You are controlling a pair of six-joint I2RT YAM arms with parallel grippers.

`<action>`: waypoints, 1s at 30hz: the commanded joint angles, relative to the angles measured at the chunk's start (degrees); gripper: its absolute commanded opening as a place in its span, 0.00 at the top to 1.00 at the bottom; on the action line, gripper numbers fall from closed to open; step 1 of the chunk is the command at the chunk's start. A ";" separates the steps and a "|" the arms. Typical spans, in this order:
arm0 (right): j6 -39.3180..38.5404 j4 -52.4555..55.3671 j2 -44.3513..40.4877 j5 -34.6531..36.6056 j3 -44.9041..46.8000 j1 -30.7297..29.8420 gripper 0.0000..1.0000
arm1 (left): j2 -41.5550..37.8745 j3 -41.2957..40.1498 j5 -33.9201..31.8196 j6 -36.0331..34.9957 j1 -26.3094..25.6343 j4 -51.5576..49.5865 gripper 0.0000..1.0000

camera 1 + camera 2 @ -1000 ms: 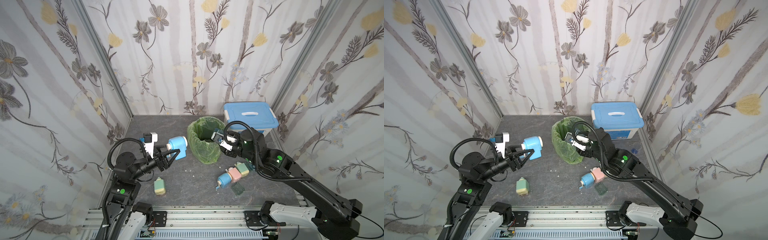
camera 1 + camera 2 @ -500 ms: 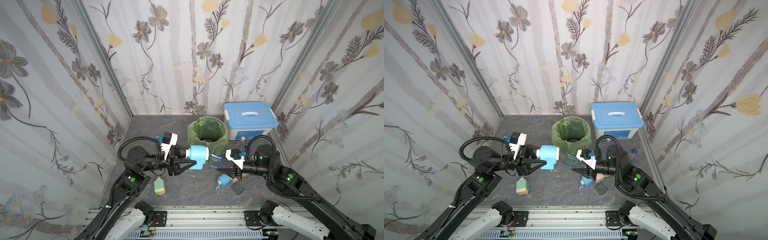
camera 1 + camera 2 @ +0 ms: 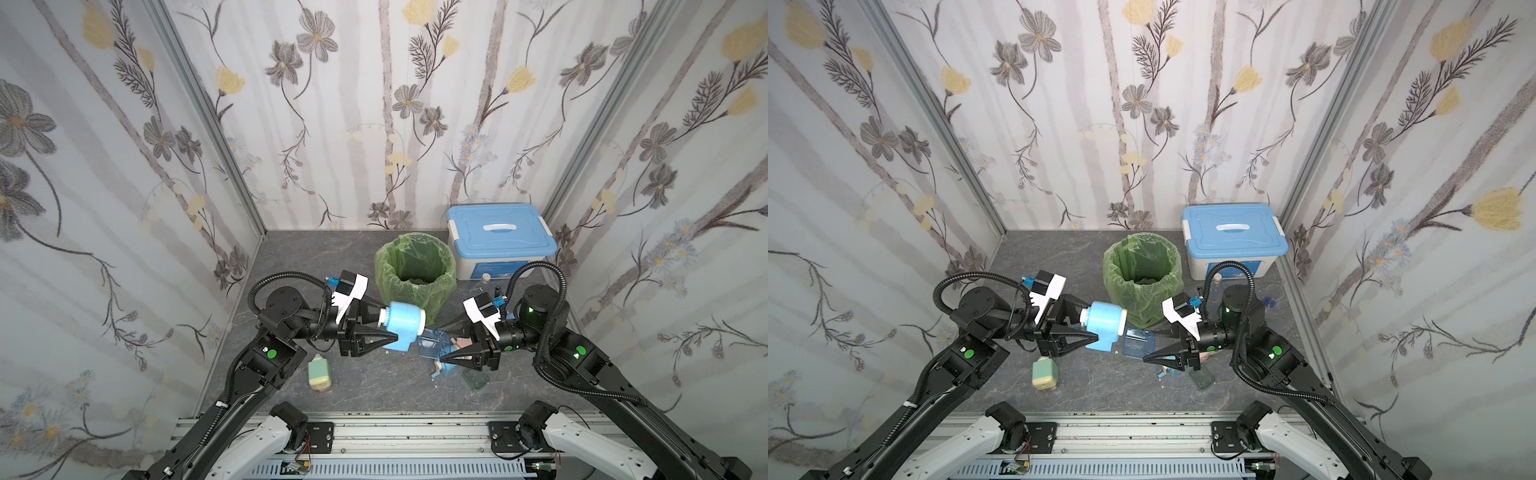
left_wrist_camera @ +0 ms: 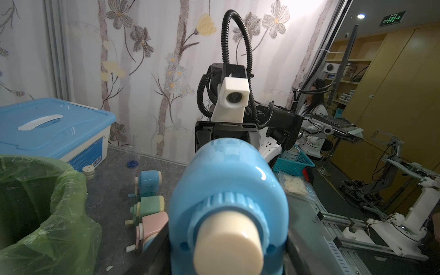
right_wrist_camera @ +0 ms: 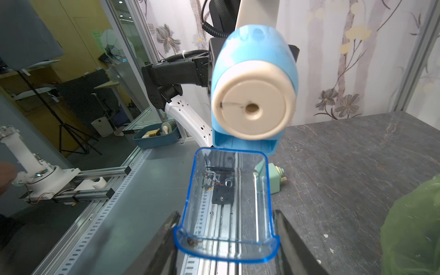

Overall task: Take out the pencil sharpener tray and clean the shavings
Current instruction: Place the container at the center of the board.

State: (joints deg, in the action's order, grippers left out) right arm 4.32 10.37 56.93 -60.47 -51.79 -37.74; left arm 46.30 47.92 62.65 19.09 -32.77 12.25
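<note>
Already the clear tray [image 5: 228,202] is out of the blue sharpener [image 3: 403,322]. The right pincer [image 3: 442,344] is closed on its sides and holds it in the air, just before the empty slot. The left pincer [image 3: 390,329] clamps the sharpener above the bench [image 3: 374,386]. The tray looks almost empty, with one dark crumb in a corner. A few whitish shavings [image 5: 325,236] lie on the bench near the green bin [image 3: 440,286]. I judge that these, and returning the tray, are what is left.

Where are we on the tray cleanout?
Done: tray is out of the blue sharpener, nearly empty, one dark crumb at its lip. In hand: left gripper grips the sharpener, right gripper the tray. Left: whitish flecks on the table.
</note>
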 commanded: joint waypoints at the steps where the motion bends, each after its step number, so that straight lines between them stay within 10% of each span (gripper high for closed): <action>1: 3.84 -5.88 2.75 -5.16 -1.16 0.03 0.55 | 0.49 0.01 0.98 -0.81 -0.52 3.48 0.60; 9: 5.93 -7.82 7.41 -4.17 -2.30 -0.57 0.56 | -0.59 -0.42 -2.29 -2.98 -0.64 1.29 0.60; 16: 6.80 -9.65 6.50 3.69 4.32 -3.08 0.57 | -4.90 -0.15 -25.13 -10.83 -0.54 -13.83 0.61; 30: 17.06 -32.61 5.35 53.50 34.63 -27.59 0.60 | -10.66 -4.96 -34.87 -7.42 0.15 -11.88 0.60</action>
State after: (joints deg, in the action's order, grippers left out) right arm 17.63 -10.31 61.49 -21.47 -20.14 -62.22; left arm 35.33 43.22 29.04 11.18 -32.77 -2.50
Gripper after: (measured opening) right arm 0.540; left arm 0.598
